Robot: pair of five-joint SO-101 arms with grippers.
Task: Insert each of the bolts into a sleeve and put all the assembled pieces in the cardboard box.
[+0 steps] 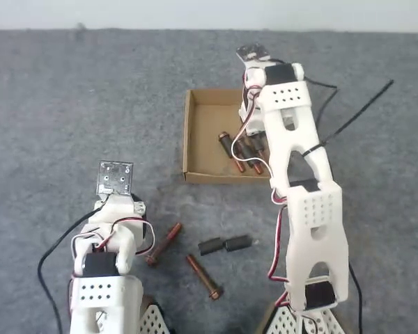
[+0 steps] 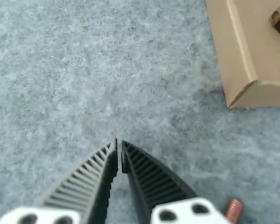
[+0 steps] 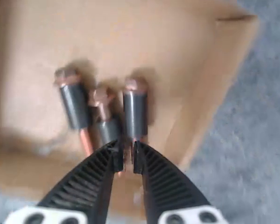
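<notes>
Grey carpet (image 1: 70, 104) covers the table up to a pale strip along its far edge. Its widest open stretch lies to the left of the cardboard box (image 1: 189, 132) and ahead of the left arm (image 1: 104, 278). The right arm (image 1: 299, 160) reaches out across the box's right side, with a black cable (image 1: 362, 108) trailing over the carpet beside it.

The shallow, open-topped box sits mid-table, and the far left part of its floor is open. Three assembled pieces lie side by side toward its near right. The left piece (image 3: 74, 105), the middle piece (image 3: 107, 128) and the right piece (image 3: 134, 114) are each a dark sleeve on a copper-coloured bolt, heads pointing to the far side.

The right gripper (image 3: 126, 156) hangs low over them. It is clenched on nothing, just above the bare shank of the right piece, which lies on the box floor. The left gripper (image 2: 119, 145) is clenched on nothing, tips together, above bare carpet short of the box's near left corner.

In front of the box, between the arms, two parts of each kind lie loose on the carpet. The farther bolt (image 1: 164, 243) lies tilted just beside the left arm, and the nearer bolt (image 1: 203, 276) is close to the table's front edge. The left sleeve (image 1: 210, 245) and the right sleeve (image 1: 238, 243) lie nearly end to end, apart from both bolts.
</notes>
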